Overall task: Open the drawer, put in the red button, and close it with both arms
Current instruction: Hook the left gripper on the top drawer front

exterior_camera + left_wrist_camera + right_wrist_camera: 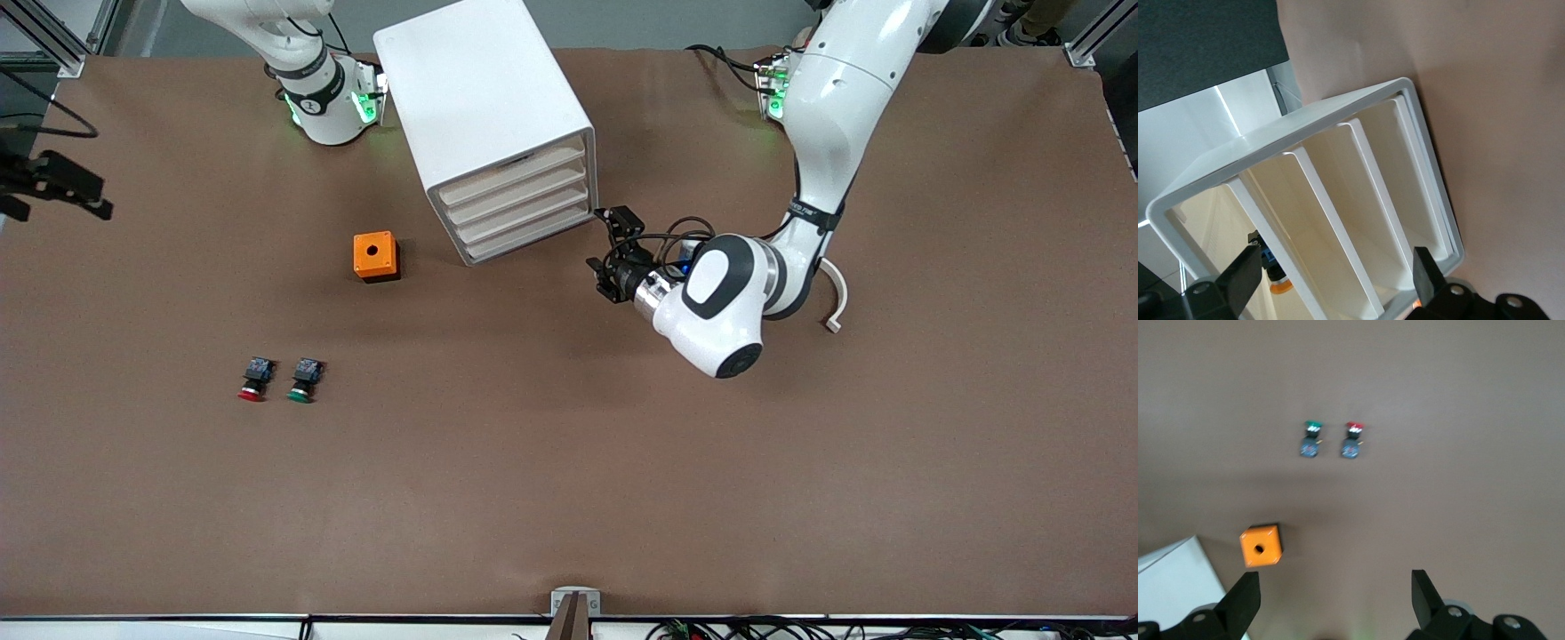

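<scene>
One white boxy plastic cabinet [484,107] holds four shallow white drawers [520,203], all shut. The left gripper [609,252] hangs beside their fronts, fingers spread wide, empty. The right gripper [1331,600] gapes too, holding nothing. One orange box [375,256]; two buttons side by side: red button [255,379], green-capped twin [305,380].

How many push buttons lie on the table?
2: the red button and the green button beside it, both nearer the front camera than the orange box. None seems hidden.

Left pincer [608,252] reaches low, fingers spread; right pincer [1335,603] hangs high, fingers apart.
</scene>
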`<action>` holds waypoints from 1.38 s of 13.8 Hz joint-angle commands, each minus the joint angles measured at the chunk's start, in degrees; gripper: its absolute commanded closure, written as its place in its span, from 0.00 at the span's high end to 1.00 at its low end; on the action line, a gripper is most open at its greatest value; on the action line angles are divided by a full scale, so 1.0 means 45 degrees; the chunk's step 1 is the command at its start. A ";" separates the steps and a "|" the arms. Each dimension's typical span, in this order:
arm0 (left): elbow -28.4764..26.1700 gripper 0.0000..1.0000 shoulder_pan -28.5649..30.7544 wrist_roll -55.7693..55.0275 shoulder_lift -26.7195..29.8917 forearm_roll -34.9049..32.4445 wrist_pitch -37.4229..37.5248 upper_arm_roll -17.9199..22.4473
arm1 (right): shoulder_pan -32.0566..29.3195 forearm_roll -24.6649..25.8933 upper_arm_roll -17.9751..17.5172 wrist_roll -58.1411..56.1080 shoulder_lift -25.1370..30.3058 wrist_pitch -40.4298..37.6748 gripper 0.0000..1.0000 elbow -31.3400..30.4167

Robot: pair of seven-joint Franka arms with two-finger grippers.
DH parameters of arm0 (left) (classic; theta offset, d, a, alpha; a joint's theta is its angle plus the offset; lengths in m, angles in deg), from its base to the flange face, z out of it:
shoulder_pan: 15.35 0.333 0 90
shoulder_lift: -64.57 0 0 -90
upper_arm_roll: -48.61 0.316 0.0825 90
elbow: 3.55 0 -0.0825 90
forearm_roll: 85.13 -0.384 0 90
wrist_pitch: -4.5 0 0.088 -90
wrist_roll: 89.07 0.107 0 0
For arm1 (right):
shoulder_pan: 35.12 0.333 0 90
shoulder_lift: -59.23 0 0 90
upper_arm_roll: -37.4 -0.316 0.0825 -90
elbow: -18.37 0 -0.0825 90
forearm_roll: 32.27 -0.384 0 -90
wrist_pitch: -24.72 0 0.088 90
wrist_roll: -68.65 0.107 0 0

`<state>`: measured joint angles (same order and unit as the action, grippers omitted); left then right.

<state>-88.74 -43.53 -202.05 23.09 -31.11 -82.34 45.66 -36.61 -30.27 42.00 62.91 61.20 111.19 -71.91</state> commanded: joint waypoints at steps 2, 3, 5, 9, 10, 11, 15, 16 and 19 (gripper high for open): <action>0.0239 1.00 -0.0456 -0.0848 -0.0528 0.0397 0.0197 0.0029 | -0.0838 0.0299 -0.0144 -0.0072 -0.1491 0.0726 1.00 0.0685; 0.0240 1.00 -0.0650 -0.1004 -0.0607 0.0455 0.0197 0.0029 | -0.0936 0.0395 -0.0144 -0.0091 -0.1491 0.0843 1.00 0.0705; 0.0240 0.78 -0.0924 -0.1453 -0.0744 0.0670 0.0197 0.0029 | -0.1811 0.0260 -0.0143 -0.0227 -0.1569 0.0806 1.00 0.0764; 0.0181 0.58 -0.1431 -0.1474 -0.1076 0.0729 0.0197 0.0029 | -0.2226 0.0143 -0.0143 0.1113 -0.1938 0.1523 1.00 0.0336; 0.0142 0.58 -0.1568 -0.1493 -0.1096 0.0729 0.0216 0.0029 | -0.2207 0.0084 -0.0144 0.1642 -0.1998 0.2089 1.00 -0.0168; 0.0123 0.58 -0.1705 -0.1551 -0.1154 0.0748 0.0294 0.0029 | -0.2168 -0.0129 -0.0144 0.2285 -0.2018 0.3080 1.00 -0.0812; -0.0111 0.58 -0.2175 -0.1650 -0.1271 0.0845 0.0938 -0.0106 | -0.2168 -0.1281 -0.0163 0.2604 -0.2854 0.7359 1.00 -0.3237; -0.0131 0.58 -0.2175 -0.1650 -0.1271 0.0885 0.0997 -0.0165 | -0.2129 -0.1303 -0.0144 0.2817 -0.3419 0.7928 1.00 -0.3259; -0.0151 0.47 -0.2311 -0.1728 -0.1291 0.0924 0.1037 -0.0341 | -0.1895 -0.1303 -0.0163 0.3637 -0.5138 1.0192 1.00 -0.3162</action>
<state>-89.37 -53.71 -208.56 17.31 -28.16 -78.40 44.76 -45.68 -35.62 41.58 76.65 42.13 152.70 -87.39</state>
